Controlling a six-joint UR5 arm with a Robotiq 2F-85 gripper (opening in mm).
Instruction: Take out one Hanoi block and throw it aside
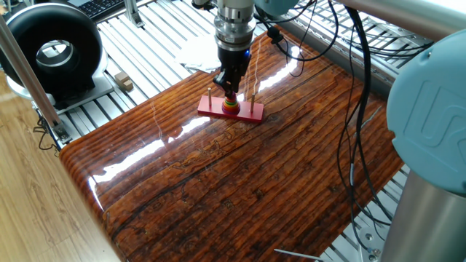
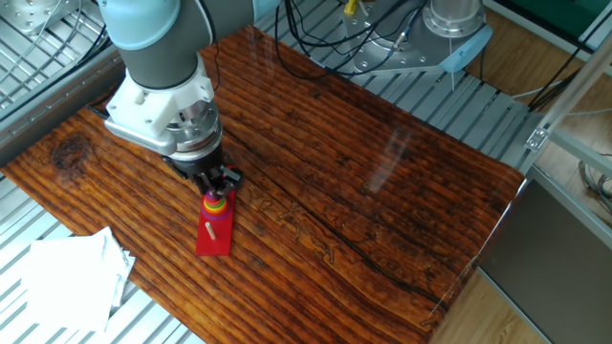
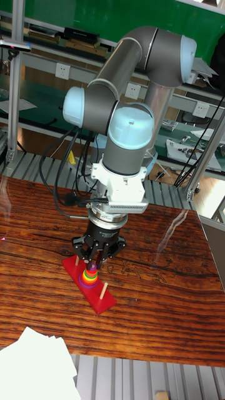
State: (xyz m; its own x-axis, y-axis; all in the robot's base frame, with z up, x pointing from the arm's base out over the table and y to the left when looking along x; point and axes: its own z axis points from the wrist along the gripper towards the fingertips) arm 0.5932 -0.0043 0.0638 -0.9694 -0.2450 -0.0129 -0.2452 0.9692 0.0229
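Note:
A red base [image 1: 244, 111] with thin pegs lies on the wooden table, with a multicoloured ring stack [image 1: 230, 105] on its middle peg. The Hanoi block [image 2: 211, 196], a tiny purple disc, sits at the very top of that stack. My gripper [image 1: 230, 92] points straight down over the stack. Its black fingers [image 3: 84, 249] converge on the stack's top and pinch the purple disc, which they mostly hide. The stack [image 3: 91, 274] and the gripper [image 3: 92, 261] also show in the tall fixed view, the disc still resting on the rings below.
White paper sheets [image 2: 67, 272] lie off the table's near-left corner. A black round fan [image 1: 51, 49] and a small wooden block [image 1: 122, 80] sit on the metal rails. Cables [image 1: 357, 94] hang along the table's right side beside the arm's column.

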